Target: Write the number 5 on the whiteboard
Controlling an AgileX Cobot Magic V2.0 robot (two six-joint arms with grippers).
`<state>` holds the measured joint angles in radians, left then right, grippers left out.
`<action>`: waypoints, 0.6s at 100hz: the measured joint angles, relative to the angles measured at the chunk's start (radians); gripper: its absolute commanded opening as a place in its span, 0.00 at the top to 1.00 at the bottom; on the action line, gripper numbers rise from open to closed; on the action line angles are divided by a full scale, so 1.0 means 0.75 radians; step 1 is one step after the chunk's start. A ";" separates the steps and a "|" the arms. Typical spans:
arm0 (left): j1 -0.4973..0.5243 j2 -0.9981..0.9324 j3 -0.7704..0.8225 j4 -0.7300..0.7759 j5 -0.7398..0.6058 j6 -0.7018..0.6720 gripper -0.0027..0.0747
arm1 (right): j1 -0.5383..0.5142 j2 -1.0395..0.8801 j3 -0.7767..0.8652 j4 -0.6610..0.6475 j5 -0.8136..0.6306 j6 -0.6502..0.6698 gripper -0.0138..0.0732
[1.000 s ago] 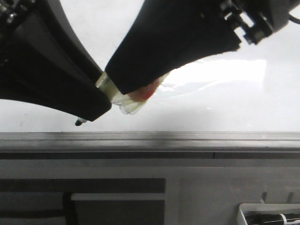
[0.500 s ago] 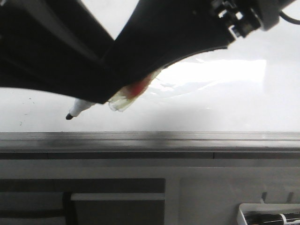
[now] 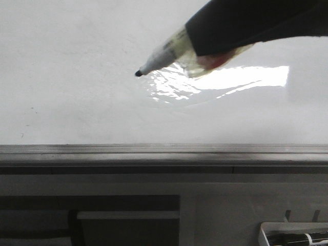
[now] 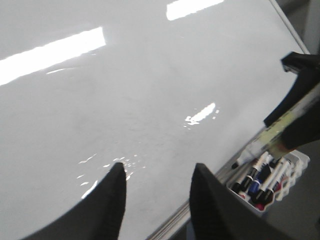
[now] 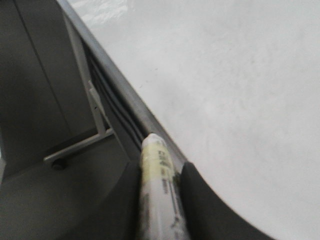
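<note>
Across the left of the front view I see only bare whiteboard (image 3: 77, 61), with a few faint specks low down and no drawn 5 that I can make out. Its grey frame (image 3: 164, 151) runs straight along the near edge, with grey cabinet fronts (image 3: 230, 205) below it. That leaves plenty of open board to the left of and below the marker tip.

My left claw (image 4: 155, 195) shows only in its wrist view: the two dark fingers stand apart with nothing between them, hanging over blank board close to the frame edge.

Further right, the marker (image 3: 164, 54) juts from my right claw (image 3: 215, 43) in the upper right of the front view. Its long axis slants, black tip pointing left and down toward the board, barrel rising to the right into the claw. I cannot tell whether the tip touches the surface. A bright glare patch (image 3: 241, 77) lies just beneath it. The right wrist view shows the fingers (image 5: 200, 200) pressed on either side of the pale barrel (image 5: 160, 195), gripping it firmly.

At the lower right corner sits a white tray (image 3: 266, 233) of spare markers (image 4: 257, 180), below the frame.
</note>
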<state>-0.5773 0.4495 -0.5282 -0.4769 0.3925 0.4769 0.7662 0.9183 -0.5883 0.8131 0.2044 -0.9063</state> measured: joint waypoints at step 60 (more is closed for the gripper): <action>0.228 -0.294 0.206 -0.189 0.000 -0.063 0.99 | 0.000 0.281 -0.172 0.020 -0.320 -0.004 0.89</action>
<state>-0.4061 0.2289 -0.3741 -0.6188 0.3925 0.4297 0.7662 1.1289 -0.7171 0.8279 -0.0353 -0.9094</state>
